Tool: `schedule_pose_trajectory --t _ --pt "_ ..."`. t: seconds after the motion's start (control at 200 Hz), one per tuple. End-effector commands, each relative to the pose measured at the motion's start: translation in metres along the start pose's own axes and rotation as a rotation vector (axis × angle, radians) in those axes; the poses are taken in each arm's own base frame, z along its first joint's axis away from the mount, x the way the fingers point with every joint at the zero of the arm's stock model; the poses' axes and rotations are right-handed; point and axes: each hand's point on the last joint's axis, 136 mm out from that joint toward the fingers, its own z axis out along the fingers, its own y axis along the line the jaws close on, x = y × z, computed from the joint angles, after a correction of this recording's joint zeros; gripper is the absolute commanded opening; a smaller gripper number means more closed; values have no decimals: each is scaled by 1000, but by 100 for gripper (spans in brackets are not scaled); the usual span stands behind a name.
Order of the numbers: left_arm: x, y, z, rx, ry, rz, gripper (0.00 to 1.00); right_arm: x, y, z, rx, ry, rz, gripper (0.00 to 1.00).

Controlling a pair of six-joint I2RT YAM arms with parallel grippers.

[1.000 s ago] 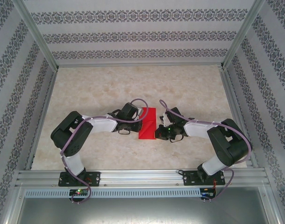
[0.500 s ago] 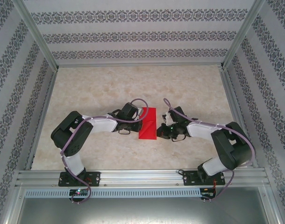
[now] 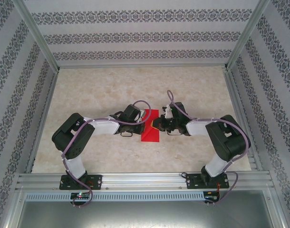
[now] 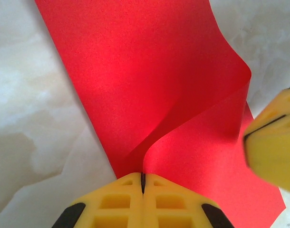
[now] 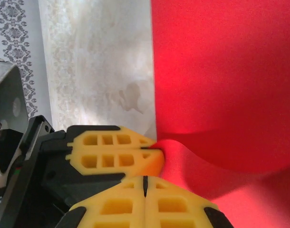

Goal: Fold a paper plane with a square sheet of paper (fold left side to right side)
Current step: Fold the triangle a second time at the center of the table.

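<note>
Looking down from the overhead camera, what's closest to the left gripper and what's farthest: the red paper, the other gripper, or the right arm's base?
1. The red paper, pinched by the left gripper, mid-table.
2. The right gripper, just across the paper on its right.
3. The right arm's base, at the near edge, bottom right.

Desk (image 3: 111, 85) top is beige marble-look, matte. Boxed in on three sides: back wall (image 3: 140, 35), left wall (image 3: 14, 80), right wall (image 3: 275, 80), all white with grey damask bands. Aluminium extrusion posts (image 3: 40, 40) at the rear corners, slotted aluminium rail (image 3: 145, 179) along the near edge. Lighting even, shadows soft.
</note>
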Motion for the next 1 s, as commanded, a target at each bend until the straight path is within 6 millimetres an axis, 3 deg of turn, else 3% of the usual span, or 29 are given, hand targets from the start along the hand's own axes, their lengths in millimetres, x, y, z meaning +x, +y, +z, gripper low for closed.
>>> schedule_pose_trajectory --t 0.0,0.395,0.994 --pt "10 8 7 -38 45 22 0 -6 10 9 -32 -7 -13 0" --pt "10 9 7 -47 50 30 0 4 -18 16 73 28 -6 0" --pt "7 6 6 -46 45 28 0 12 -40 11 183 42 -30 0"
